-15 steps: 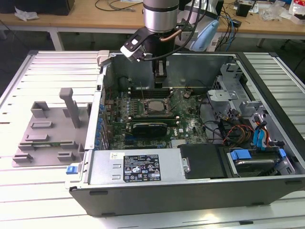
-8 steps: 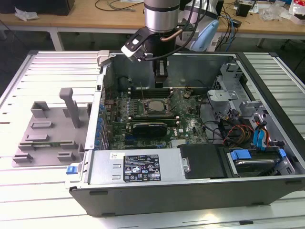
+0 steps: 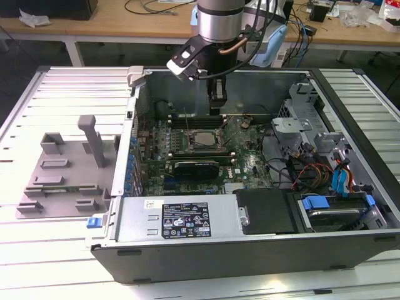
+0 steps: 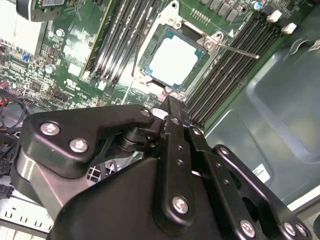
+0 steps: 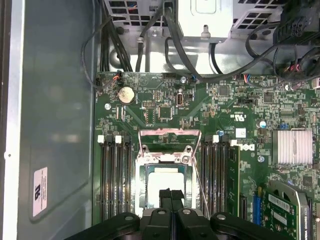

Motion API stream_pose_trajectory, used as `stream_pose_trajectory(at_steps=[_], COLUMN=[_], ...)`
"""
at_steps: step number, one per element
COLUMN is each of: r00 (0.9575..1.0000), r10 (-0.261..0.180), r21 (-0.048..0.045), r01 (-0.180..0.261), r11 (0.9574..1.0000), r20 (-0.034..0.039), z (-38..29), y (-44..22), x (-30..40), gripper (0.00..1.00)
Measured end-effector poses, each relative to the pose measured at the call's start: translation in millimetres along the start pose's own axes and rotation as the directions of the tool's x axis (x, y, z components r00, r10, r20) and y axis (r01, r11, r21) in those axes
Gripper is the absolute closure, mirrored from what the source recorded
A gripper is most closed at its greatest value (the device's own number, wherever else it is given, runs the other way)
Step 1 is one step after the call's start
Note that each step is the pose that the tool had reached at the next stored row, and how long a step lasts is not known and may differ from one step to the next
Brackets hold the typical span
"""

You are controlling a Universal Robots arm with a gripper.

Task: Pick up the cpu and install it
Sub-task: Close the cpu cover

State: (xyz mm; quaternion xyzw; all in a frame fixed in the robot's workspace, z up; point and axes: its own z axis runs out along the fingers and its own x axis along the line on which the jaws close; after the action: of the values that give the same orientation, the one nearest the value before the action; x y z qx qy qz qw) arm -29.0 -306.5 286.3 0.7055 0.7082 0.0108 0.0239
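Black and matte, the tool (image 3: 217, 99) hangs inside the open case, its bolted link bars running down to two narrow fingers pressed together with nothing between them; in the first wrist view the tips (image 4: 170, 102) (image 5: 170, 192) overlap the cpu's near edge, in the second they sit just beside the socket's edge, apart from the cpu. Beneath everything lies the surface (image 3: 56, 94), white metal in long parallel slats. On it rests the computer case (image 3: 250, 253), a dark grey sheet-steel box lying on its side with the lid off. At the exterior view's left, beside the case, stands the grey tray (image 3: 62, 175), dull plastic with blocky raised ribs and one upright post. Inside the case the green motherboard (image 3: 247, 159) lies flat, glossy and crowded with small parts. Long black memory slots (image 5: 115, 180) flank the metal socket frame (image 5: 141, 185). Within that frame lies the cpu (image 3: 201, 139) (image 4: 173, 61) (image 5: 166, 181), flat, its smooth silvery top facing up. It is square, so no long axis stands out; its sides run parallel to the frame and slots
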Motion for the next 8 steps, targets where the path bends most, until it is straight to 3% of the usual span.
stream_pose_trajectory(at_steps=[8], r00=[1.0], r10=[0.0], r21=[0.0], r01=[0.0], r11=[1.0], r20=[-0.0001], z=[0.9], y=[18.7], x=[-0.1], gripper=[0.89])
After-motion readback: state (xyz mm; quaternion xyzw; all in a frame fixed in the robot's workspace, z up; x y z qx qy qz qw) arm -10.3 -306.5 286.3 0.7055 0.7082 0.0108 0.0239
